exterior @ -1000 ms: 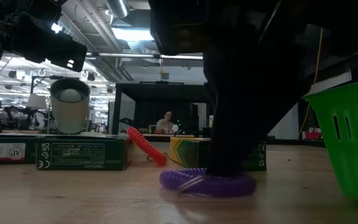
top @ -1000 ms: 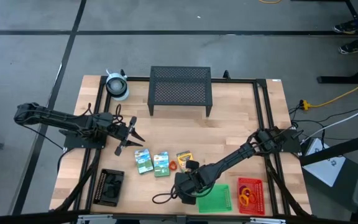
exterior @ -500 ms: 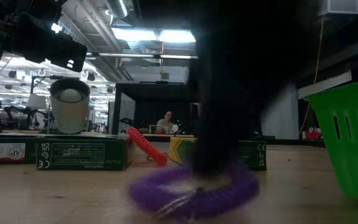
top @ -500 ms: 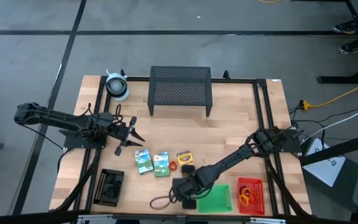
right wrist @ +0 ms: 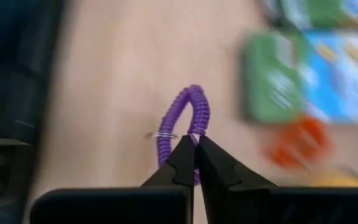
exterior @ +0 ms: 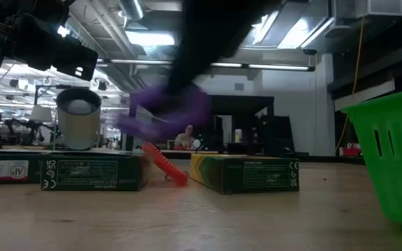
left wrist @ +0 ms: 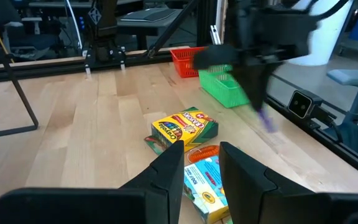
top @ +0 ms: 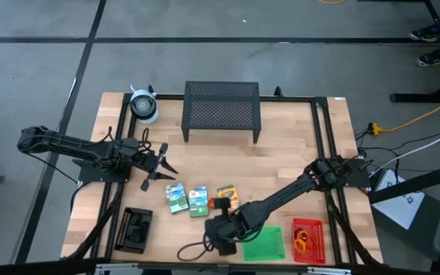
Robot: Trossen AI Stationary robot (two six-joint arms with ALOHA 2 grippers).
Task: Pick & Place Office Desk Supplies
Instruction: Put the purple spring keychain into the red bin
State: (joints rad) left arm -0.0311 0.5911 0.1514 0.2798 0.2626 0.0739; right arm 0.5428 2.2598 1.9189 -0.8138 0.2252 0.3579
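From above, your right gripper (top: 218, 238) sat low near the table's front edge, just left of the green tray (top: 266, 243), its fingers pinched on the purple loop (top: 193, 248), which trailed off toward the left. The red tray (top: 308, 240) holding orange loops lay just right of the green one, and the black tray (top: 136, 228) sat at the front left. To do this carry well, I'd judge you needed a steady lift clear of the green tray's wall before swinging across, since a springy coil dangles and can snag.

At table height, the purple loop (exterior: 166, 111) hung in the air, clear of the wood, above an orange loop (exterior: 163, 164) and the crayon box (exterior: 246, 173); the green tray (exterior: 389, 160) showed slotted plastic walls.

Your left wrist camera showed the left gripper (left wrist: 201, 155) parted and empty, waiting over the glossy card crayon box (left wrist: 184, 128).

Your right wrist camera showed the fingers (right wrist: 182, 158) closed tight on the ribbed coil (right wrist: 185, 127), with a thin metal ring (right wrist: 162, 135) on one end.
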